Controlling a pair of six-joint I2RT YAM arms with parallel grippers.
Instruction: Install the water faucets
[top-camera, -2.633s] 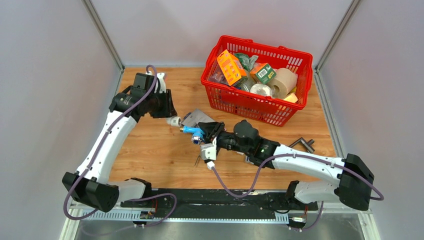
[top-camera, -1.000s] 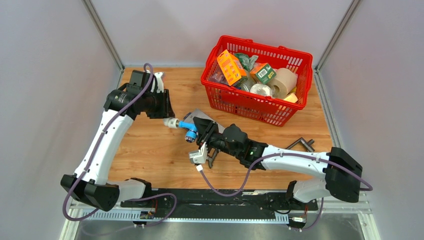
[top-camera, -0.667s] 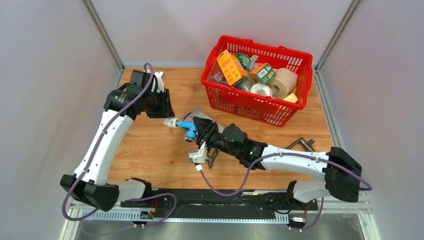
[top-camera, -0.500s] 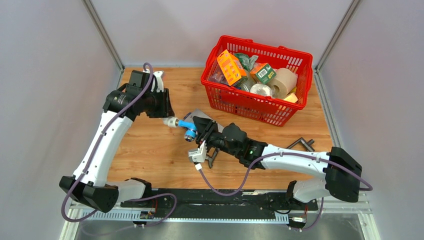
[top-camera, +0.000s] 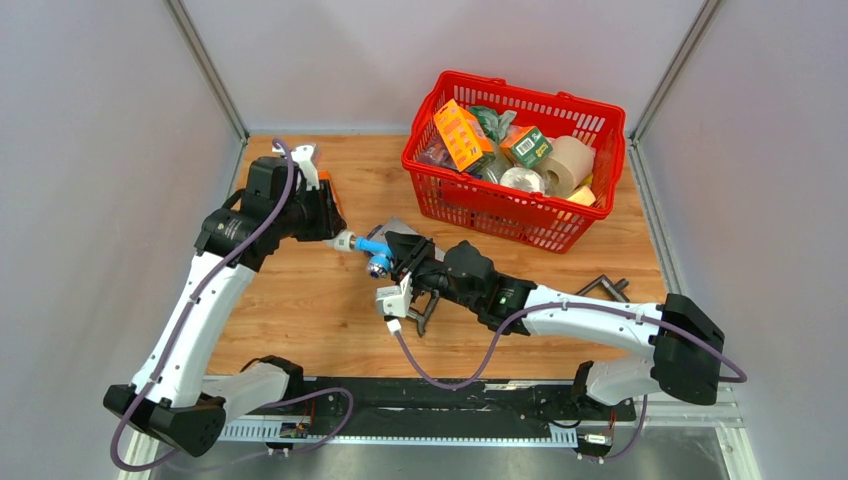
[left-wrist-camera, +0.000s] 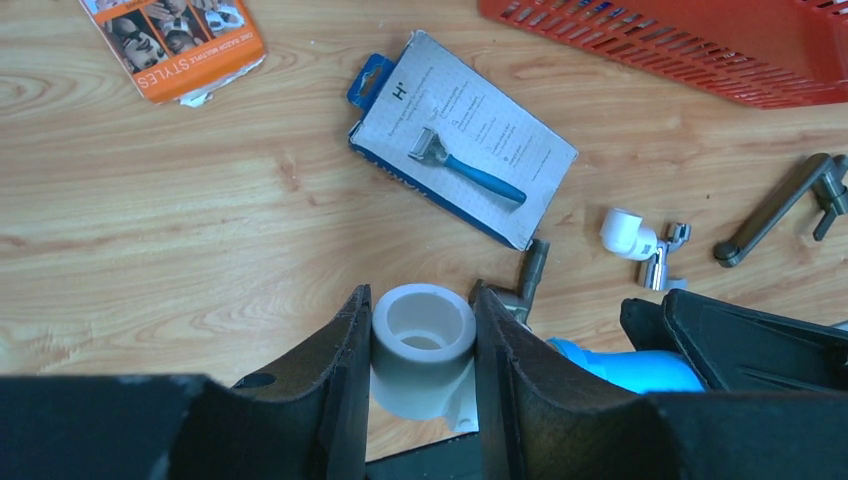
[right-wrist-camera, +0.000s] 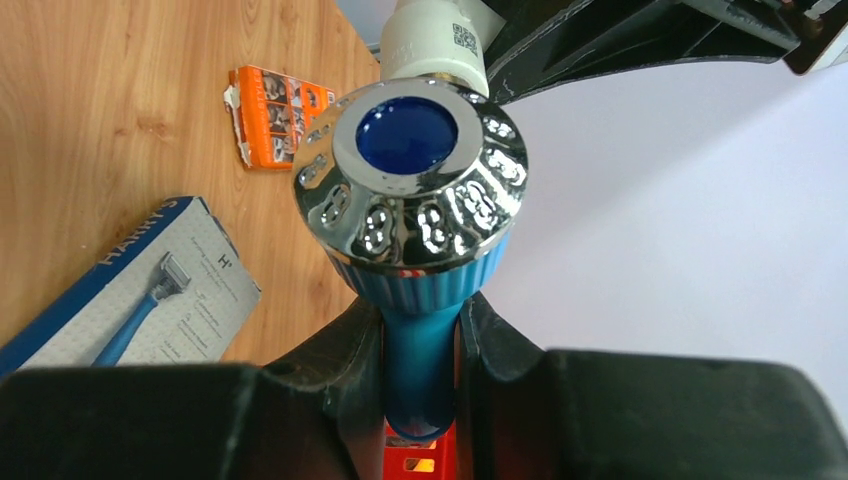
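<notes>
— Two pieces are held above the surface, yes? How far is the job?

— Yes, two. In the top view the blue faucet (top-camera: 372, 246) hangs a little toward 10 o'clock from the middle of the surface. The white fitting (top-camera: 345, 241) is at its 9 o'clock end. The left jaws pinch the fitting from both sides. The right jaws are pressed on the faucet's stem, just under the chrome cap.

— Are the two already joined?

— They look to be touching end to end. Whether the faucet's end sits inside the fitting, the pictures do not show. In the left wrist view the fitting's visible mouth is hollow and the blue body lies just beside it.

— So what is left?

— The bringing together seems about done. The pushing or turning in probably remains, and then the release.

— And the other taps?

— The dark grey tap (top-camera: 605, 288) lies at 3 o'clock. The chrome tap with a white elbow (left-wrist-camera: 640, 240) lies near the razor pack (left-wrist-camera: 462, 140). No jaws hold either of them.
</notes>
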